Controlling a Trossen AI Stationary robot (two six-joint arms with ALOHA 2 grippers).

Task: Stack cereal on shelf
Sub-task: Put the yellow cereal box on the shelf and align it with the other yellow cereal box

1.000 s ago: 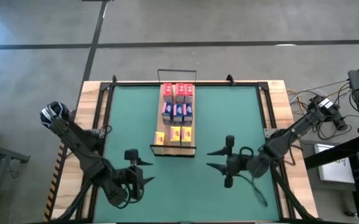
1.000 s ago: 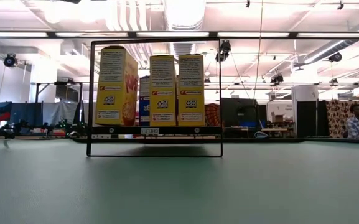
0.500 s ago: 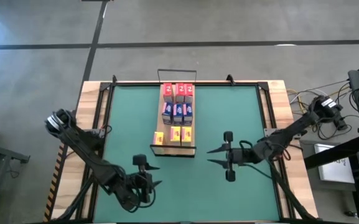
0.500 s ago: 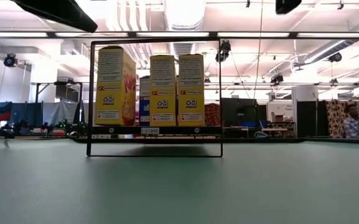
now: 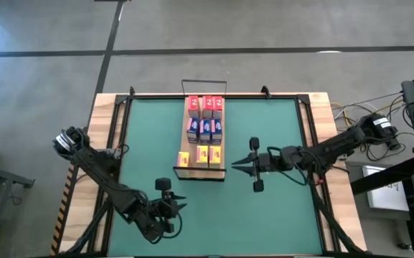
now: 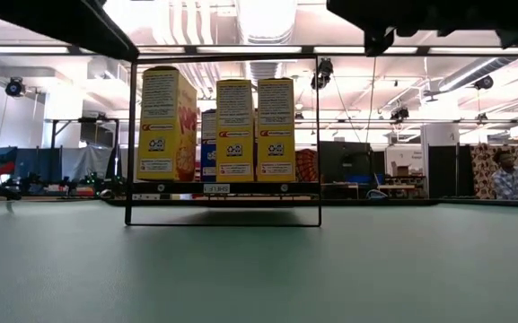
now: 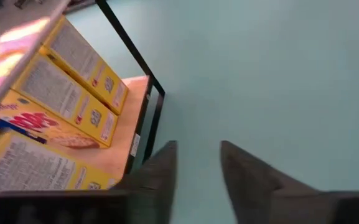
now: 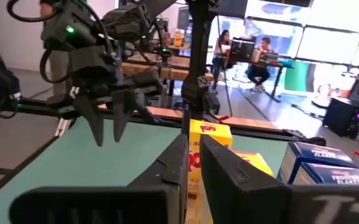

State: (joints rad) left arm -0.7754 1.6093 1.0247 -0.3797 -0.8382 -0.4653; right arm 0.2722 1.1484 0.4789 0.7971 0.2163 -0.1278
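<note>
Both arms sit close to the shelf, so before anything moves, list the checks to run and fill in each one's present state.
1. All nine cereal boxes on the shelf: ok. There are red boxes, blue boxes and yellow boxes, three of each.
2. Yellow row lined up: not ok. The low view shows one yellow box turned, set apart from the other two.
3. Left gripper empty: ok. Its fingers are apart with nothing between them.
4. Right gripper empty: ok. It is shut and holds nothing.
5. Right gripper clear of the shelf: ok. It is close beside the shelf but not touching it.
</note>
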